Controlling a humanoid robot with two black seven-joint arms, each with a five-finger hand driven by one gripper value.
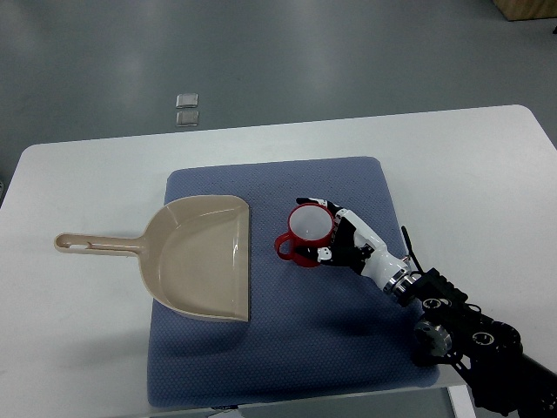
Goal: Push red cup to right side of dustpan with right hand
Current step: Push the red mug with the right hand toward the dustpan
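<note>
While your right hand (335, 235), black-and-white with jointed fingers, reaches in from the lower right corner, you can see it curled around the right side of the small red cup with a white inside (305, 232). Its fingers (315, 202) wrap the cup's far rim and near base, touching it, so the hand is closed on the cup. Under hand and cup lies the blue-grey fabric mat (287, 340) on the white table (470, 165). Left of the cup, just beside it but apart, rests the beige plastic dustpan (202, 257), its long handle pointing away left.
</note>
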